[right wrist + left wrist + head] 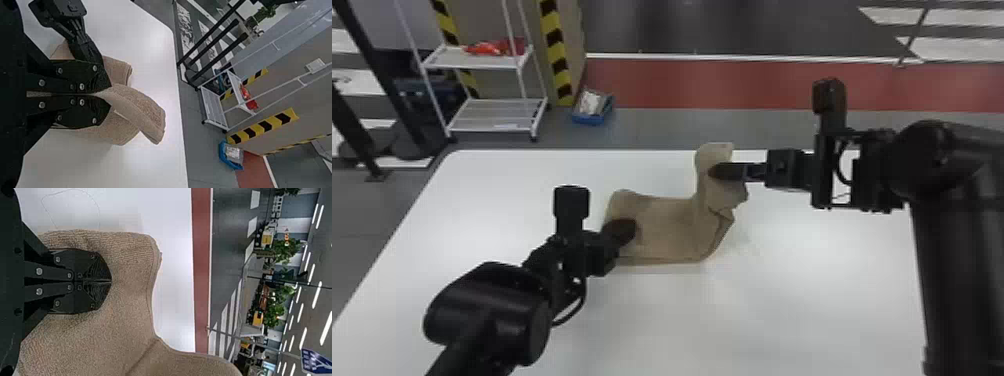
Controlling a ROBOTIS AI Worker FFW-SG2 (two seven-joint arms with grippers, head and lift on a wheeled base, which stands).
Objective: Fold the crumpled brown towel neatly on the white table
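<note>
Now my right gripper [714, 171] clenches a fold of the towel [667, 225] between its fingers; my left gripper [632, 228], fingers together, sits over the other end.

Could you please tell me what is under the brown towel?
The white table shows beside the brown towel, so it presumably continues underneath; whatever else might lie there is covered and cannot be seen.
</note>
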